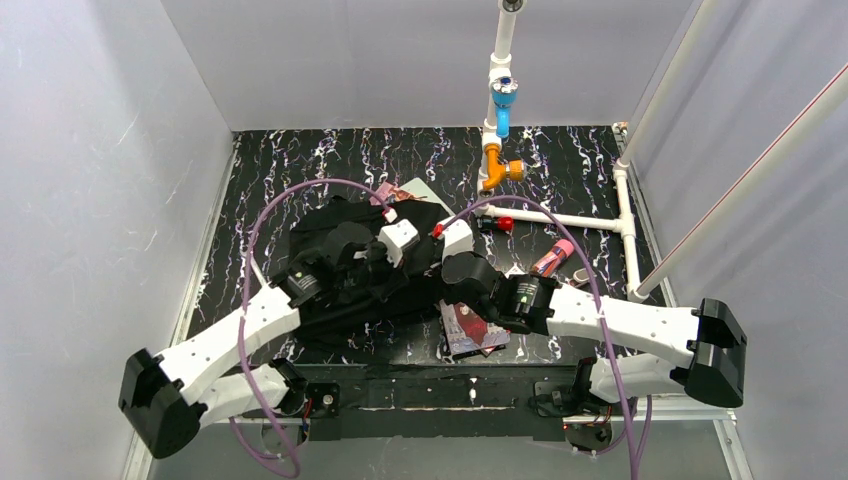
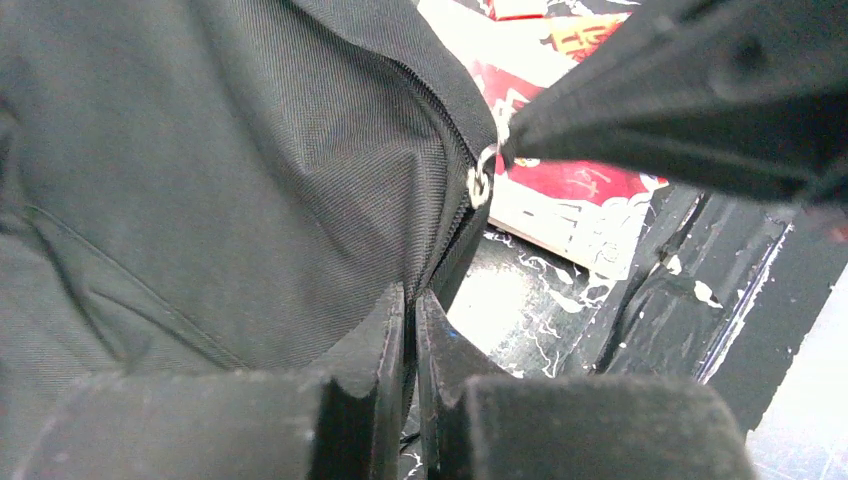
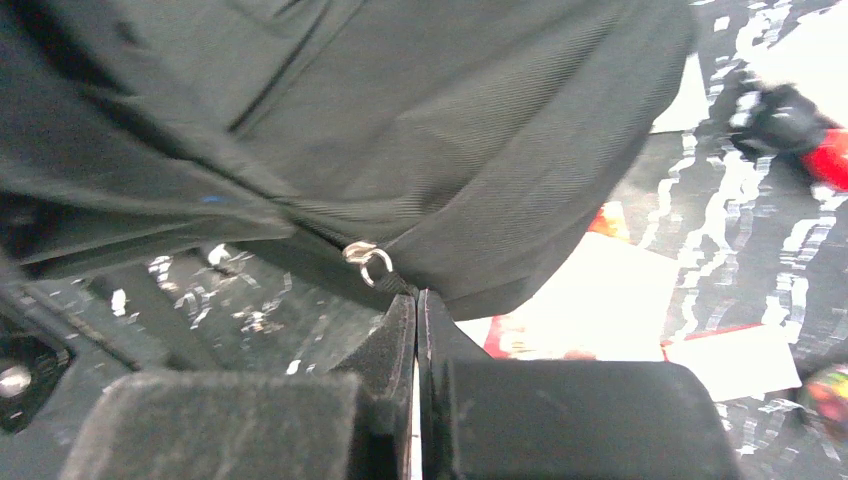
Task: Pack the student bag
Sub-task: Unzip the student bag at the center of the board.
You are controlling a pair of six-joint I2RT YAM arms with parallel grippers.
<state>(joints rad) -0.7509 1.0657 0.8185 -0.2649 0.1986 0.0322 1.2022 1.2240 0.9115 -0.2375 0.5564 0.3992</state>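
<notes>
The student bag (image 1: pixel 335 275) is a large black fabric backpack lying in the middle of the table. My left gripper (image 1: pixel 415 238) is shut on the bag's fabric edge (image 2: pixel 440 255) right beside the zip, fingers (image 2: pixel 385 340) pressed together. My right gripper (image 1: pixel 445 242) is shut on the black pull tab behind the silver zip ring (image 3: pixel 368 262). In the left wrist view the right gripper's dark finger (image 2: pixel 680 90) reaches in from the upper right to that ring (image 2: pixel 481 185). The bag (image 3: pixel 450 130) fills the upper part of the right wrist view.
A red and white book (image 1: pixel 472 332) lies partly under the bag's right edge and shows in the wrist views as the book (image 2: pixel 570 190) (image 3: pixel 600 300). A white pipe frame (image 1: pixel 560 218) with orange and blue fittings stands at the back right, a pink marker (image 1: pixel 553 258) near it.
</notes>
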